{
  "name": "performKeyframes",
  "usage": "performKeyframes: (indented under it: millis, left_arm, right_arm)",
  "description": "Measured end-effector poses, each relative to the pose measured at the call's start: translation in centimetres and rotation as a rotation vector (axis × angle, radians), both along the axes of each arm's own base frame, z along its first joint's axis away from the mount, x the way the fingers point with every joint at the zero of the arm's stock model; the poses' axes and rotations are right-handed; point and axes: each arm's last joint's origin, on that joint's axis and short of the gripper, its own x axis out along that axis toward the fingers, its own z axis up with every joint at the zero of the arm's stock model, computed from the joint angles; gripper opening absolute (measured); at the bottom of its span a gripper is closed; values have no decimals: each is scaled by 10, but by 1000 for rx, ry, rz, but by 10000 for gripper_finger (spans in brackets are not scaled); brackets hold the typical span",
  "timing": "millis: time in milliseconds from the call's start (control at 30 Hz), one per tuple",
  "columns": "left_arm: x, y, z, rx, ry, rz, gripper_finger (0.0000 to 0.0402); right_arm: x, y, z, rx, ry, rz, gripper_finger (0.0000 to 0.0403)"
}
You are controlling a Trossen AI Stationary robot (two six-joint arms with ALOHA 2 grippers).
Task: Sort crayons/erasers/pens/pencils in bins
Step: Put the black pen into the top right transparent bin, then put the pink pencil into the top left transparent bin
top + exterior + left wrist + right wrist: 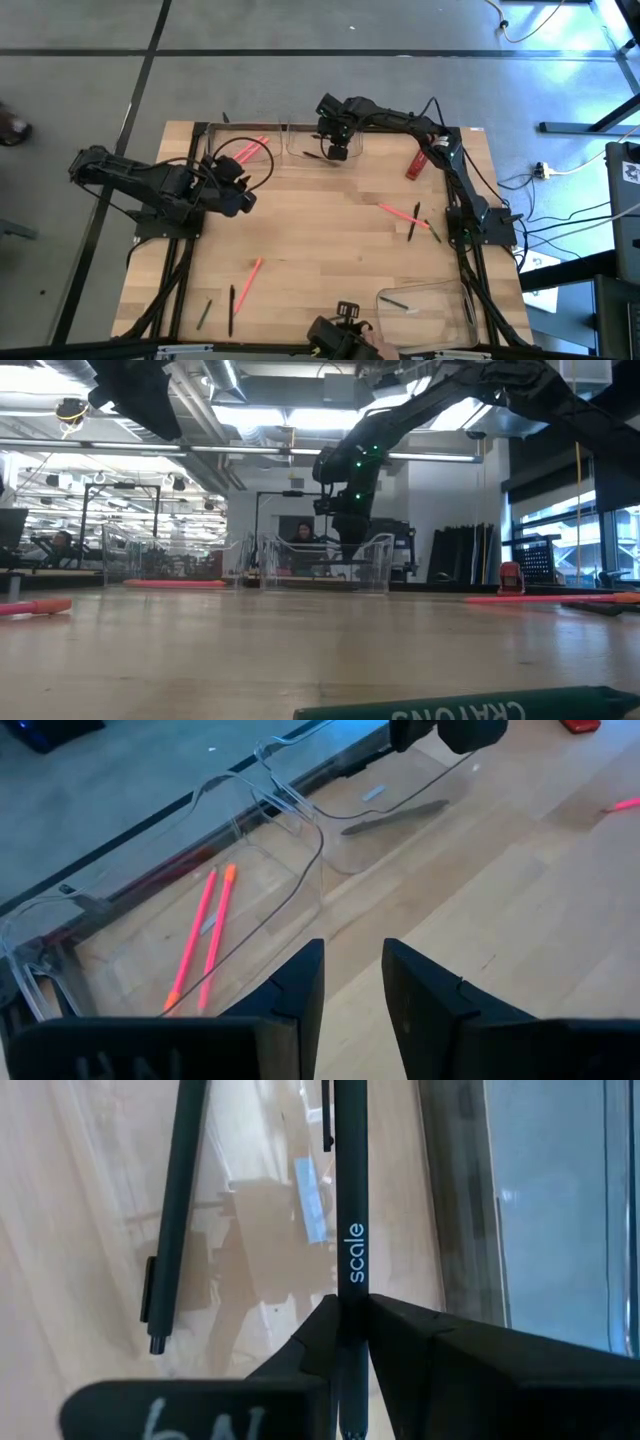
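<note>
while the right gripper point(352, 1325) hangs over the middle clear bin point(322, 135) at the table's far edge, its fingers pinch a black pen point(350, 1200) printed "scale", which juts straight out ahead of the tips. just beside that held pen, a second black pen point(178, 1210) lies on the bin's floor. the left gripper point(352, 982) hovers with its fingers parted and nothing between them; ahead of it stands another clear bin point(290, 850) with two pink sticks point(205, 935) lying side by side inside. behind both grippers, out on the bare wood, lie more pink and dark sticks point(410, 217), and a third bin point(425, 305) sits at the near edge, on the right arm's side.
</note>
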Motion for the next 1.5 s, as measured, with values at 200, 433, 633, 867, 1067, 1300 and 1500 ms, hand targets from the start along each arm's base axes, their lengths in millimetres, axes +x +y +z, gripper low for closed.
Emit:
performKeyframes:
  millis: [200,433,633,867,1067,1300,1500]
  left_arm:
    - [0,0,0,0,0,0,96]
    - [0,0,0,0,0,0,96]
    - [0,0,0,0,0,0,96]
    - [0,0,0,-2,0,0,96]
    - [-1,-2,-2,-112,-3,-4,96]
    - [-1,-8,-5,-311,9,-40,96]
    - [-2,-15,-8,-425,17,-31,96]
  right_arm:
    - [1,0,0,-3,-6,0,48]
    - [2,-1,1,-14,-23,-1,48]
    - [4,-2,2,-24,-39,-1,74]
    - [4,-2,2,-23,-40,-4,141]
    - [6,-5,18,-64,-50,-16,163]
    - [8,5,77,4,-126,33,164]
    - [9,41,120,170,-274,178,165]
